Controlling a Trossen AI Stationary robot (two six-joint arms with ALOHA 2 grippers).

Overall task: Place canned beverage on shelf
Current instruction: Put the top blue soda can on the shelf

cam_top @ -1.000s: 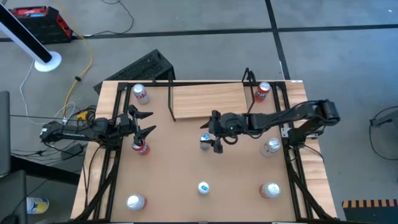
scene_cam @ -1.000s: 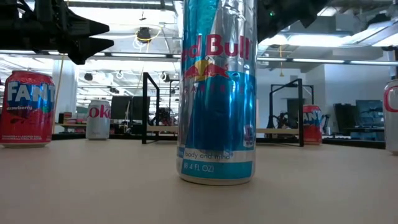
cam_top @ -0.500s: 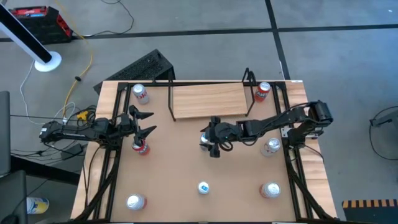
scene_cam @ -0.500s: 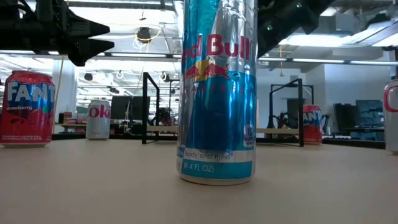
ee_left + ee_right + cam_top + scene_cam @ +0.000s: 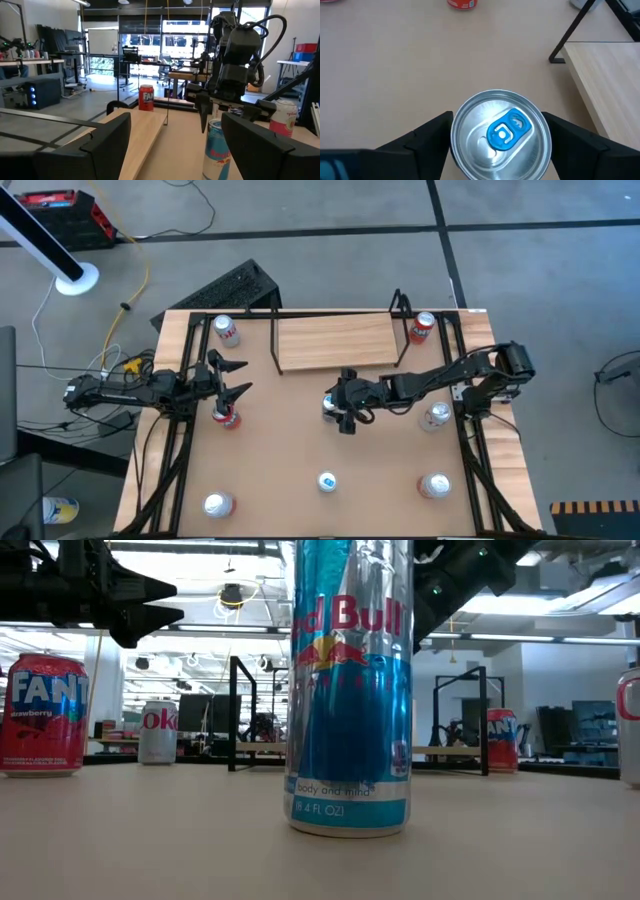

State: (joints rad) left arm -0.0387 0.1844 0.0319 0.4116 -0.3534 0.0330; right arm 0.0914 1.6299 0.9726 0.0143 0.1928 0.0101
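Observation:
A slim blue-and-silver can stands upright on its base in the middle of the table; its top with a blue tab fills the right wrist view. My right gripper is open, slanting down over it, with one finger on each side of the can's top. I see no touch. The shelf, a light-wood plank with black rod uprights, lies just beyond it toward the far edge. My left gripper waits open at the table's left, above a red can.
Other cans stand about: a pale one far left, a red one beside the shelf's right upright, a pale one at the right, and three along the near edge.
My right gripper has sunk and tipped further downward, shifting slightly toward the near edge. Its fingers now stand on either side of the slim can's top. The can has not moved. The gap between the fingers looks unchanged.

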